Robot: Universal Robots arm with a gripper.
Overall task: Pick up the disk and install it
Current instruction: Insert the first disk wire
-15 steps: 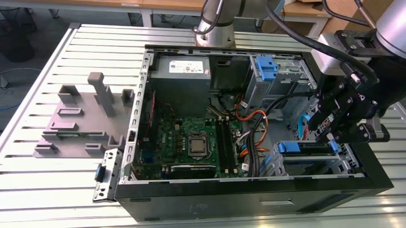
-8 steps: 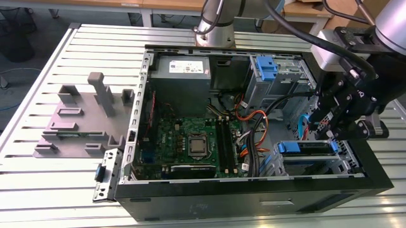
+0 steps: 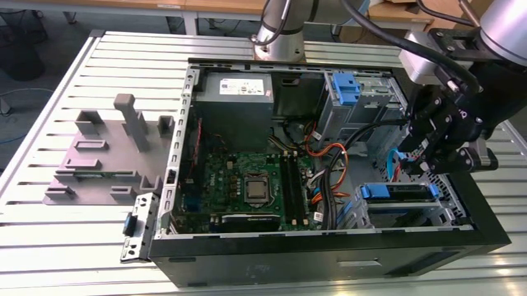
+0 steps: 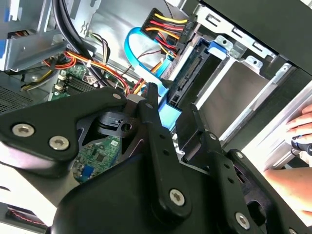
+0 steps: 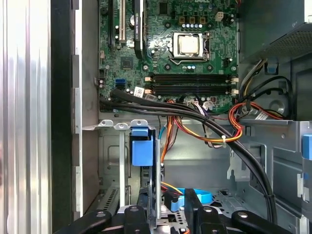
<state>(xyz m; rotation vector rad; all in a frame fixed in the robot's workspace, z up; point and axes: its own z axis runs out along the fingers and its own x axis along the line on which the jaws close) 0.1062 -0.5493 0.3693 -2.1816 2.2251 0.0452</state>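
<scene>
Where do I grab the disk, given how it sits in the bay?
Take the disk by its blue bracket, coming straight down. It sits sunk in the metal cage, whose walls seem to cover its other sides, so the blue-framed top is probably all that is free.

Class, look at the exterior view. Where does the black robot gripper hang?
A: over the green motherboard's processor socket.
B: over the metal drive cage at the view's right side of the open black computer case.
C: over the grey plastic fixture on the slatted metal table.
B: the gripper hangs above the drive cage, where the blue-bracketed black disk sits.
</scene>
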